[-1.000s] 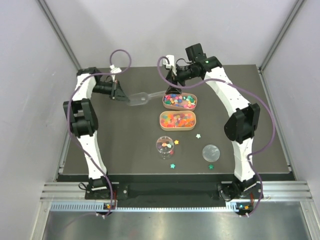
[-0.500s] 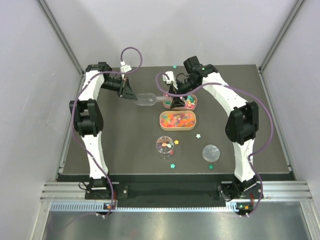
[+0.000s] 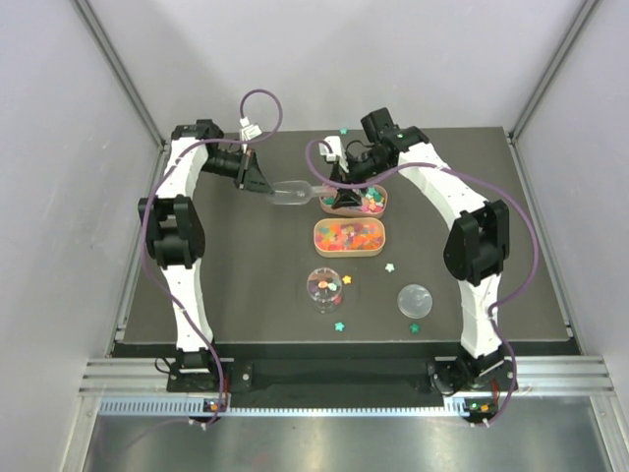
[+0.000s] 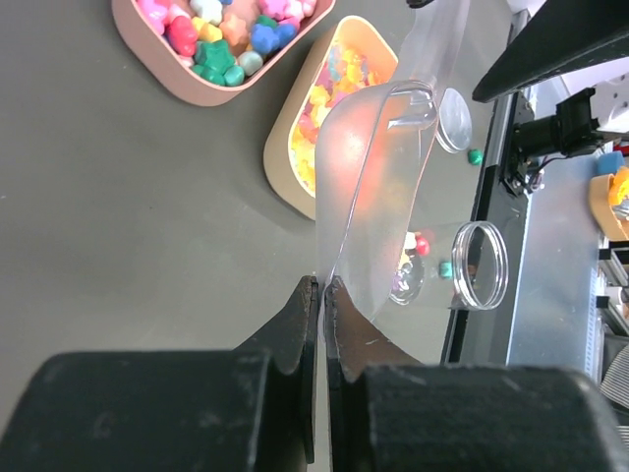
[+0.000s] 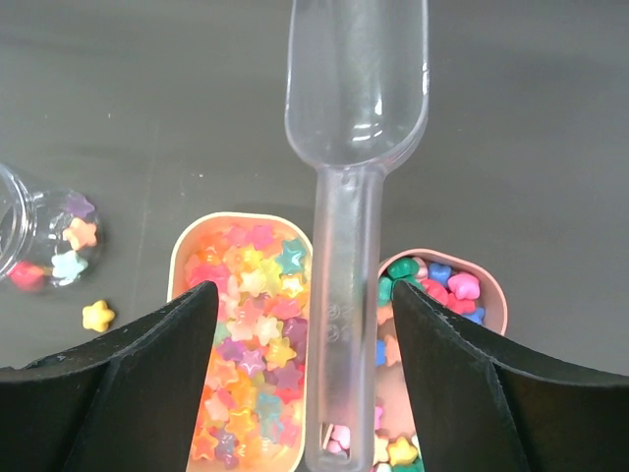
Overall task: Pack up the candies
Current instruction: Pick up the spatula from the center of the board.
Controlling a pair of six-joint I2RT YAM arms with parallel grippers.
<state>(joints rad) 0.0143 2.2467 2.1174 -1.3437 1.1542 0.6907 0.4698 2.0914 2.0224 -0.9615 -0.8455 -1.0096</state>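
Observation:
The candies fill two oval trays: mixed stars in the far tray (image 3: 385, 205) and orange, red and yellow ones (image 3: 349, 235) in the near tray (image 3: 315, 236). A few candies lie in the clear round jar (image 3: 324, 288). My left gripper (image 3: 254, 177) is shut on the bowl rim of a clear plastic scoop (image 3: 288, 194), seen close up as the scoop (image 4: 378, 187) pinched at the left gripper (image 4: 321, 287). The scoop handle (image 5: 344, 324) runs between the open fingers of my right gripper (image 5: 303, 290), with gaps on both sides, above the two trays.
The jar's clear lid (image 3: 415, 300) lies right of the jar. Loose stars lie on the dark mat: one (image 3: 389, 266) by the near tray, one (image 3: 339, 326) in front of the jar, one (image 3: 414, 327) below the lid. Grey walls enclose the table.
The left arm has carried the scoop rightward toward the far tray. The right gripper has dropped from behind the tray to straddle the scoop's handle.

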